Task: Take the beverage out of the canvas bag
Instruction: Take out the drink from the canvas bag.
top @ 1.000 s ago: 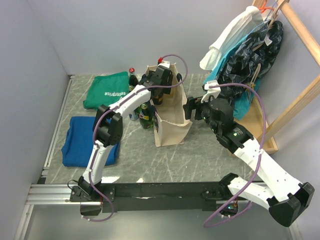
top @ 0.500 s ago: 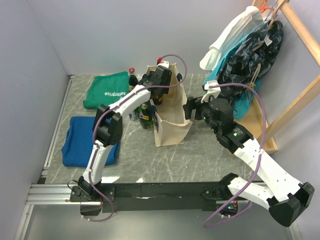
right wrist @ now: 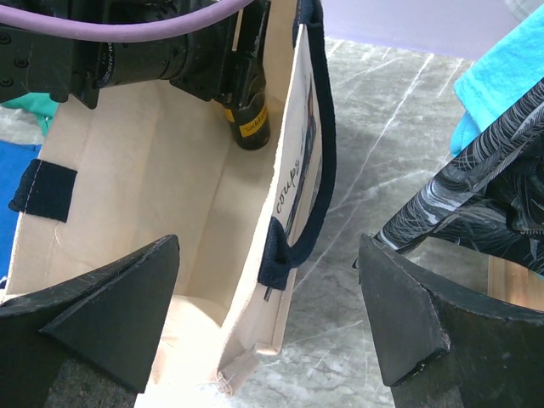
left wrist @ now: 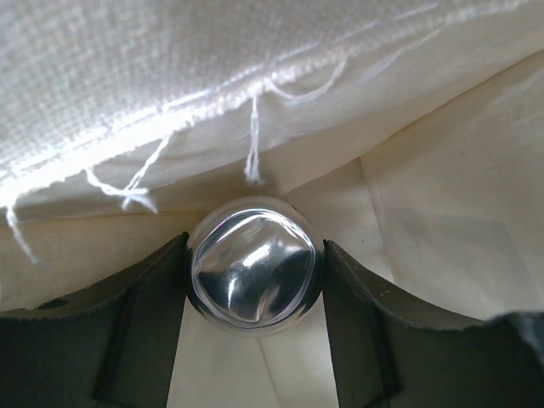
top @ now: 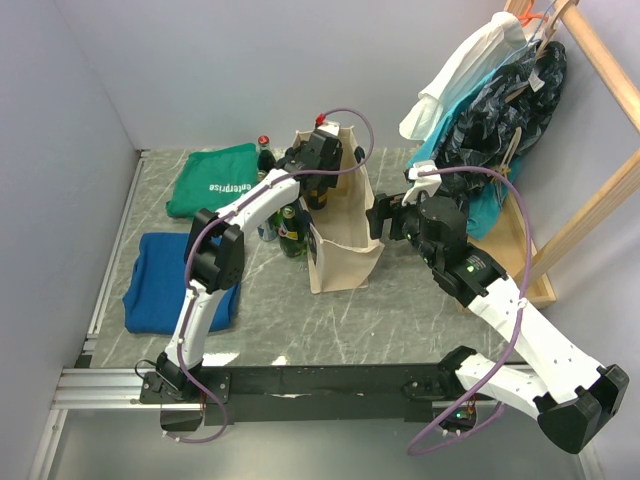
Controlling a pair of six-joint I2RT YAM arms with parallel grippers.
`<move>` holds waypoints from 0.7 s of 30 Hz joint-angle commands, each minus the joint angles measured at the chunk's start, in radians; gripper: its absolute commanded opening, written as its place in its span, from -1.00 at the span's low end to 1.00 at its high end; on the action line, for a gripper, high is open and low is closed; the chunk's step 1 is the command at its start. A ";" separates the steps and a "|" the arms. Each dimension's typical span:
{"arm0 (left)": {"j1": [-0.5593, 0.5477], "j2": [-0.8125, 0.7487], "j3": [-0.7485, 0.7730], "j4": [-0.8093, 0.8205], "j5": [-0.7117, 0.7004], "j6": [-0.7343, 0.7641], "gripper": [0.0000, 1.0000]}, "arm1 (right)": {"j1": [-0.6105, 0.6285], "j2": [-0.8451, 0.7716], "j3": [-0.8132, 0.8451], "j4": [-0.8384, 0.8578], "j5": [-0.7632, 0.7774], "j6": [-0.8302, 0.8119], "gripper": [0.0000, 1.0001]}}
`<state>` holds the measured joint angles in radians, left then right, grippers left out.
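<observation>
Right now the left gripper (top: 317, 166) is reaching down through the open mouth of the canvas bag (top: 345, 258), which is standing upright on the grey marbled table (top: 420, 310). Its fingers (left wrist: 127, 336) are sitting closed against either side of a shiny metal cap (left wrist: 253, 265), so it is gripping the beverage bottle (right wrist: 246, 115) at the very top. That is the one part a gripper can reach between such tall walls. The bottle, dark glass with a yellow label, is inside the bag, hanging or standing close to the far wall. The right wrist view is too oblique to tell whether its base is resting on the bag's floor.

The right gripper (right wrist: 268, 245) is waiting at the bag's right side with its fingers spread wide, clamped on nothing. The right wall and its navy handle (right wrist: 321, 153) are lying beyond them, outside the gap. It looks placed to steady the soft canvas so the bag is not dragged up with the bottle, though no contact with the cloth is showing.

Other bottles (top: 291, 226) are standing on the table just beside the bag's left wall. A straight upward pull looks like the sensible next move, and the frayed inner seam near the cap is something it could snag on
</observation>
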<state>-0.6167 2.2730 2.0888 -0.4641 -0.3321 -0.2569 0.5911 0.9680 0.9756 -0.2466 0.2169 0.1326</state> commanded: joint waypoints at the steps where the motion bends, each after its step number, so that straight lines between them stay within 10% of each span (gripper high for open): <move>1: -0.012 -0.038 0.004 0.030 0.107 0.016 -0.98 | 0.003 -0.002 0.000 0.040 0.009 -0.011 0.82; 21: -0.043 -0.107 -0.044 0.030 0.150 0.058 -0.98 | 0.001 0.001 0.000 0.040 0.007 -0.011 0.82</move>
<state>-0.6365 2.2513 2.0609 -0.4500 -0.2535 -0.1921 0.5911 0.9688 0.9756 -0.2466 0.2165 0.1322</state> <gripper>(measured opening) 0.632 0.915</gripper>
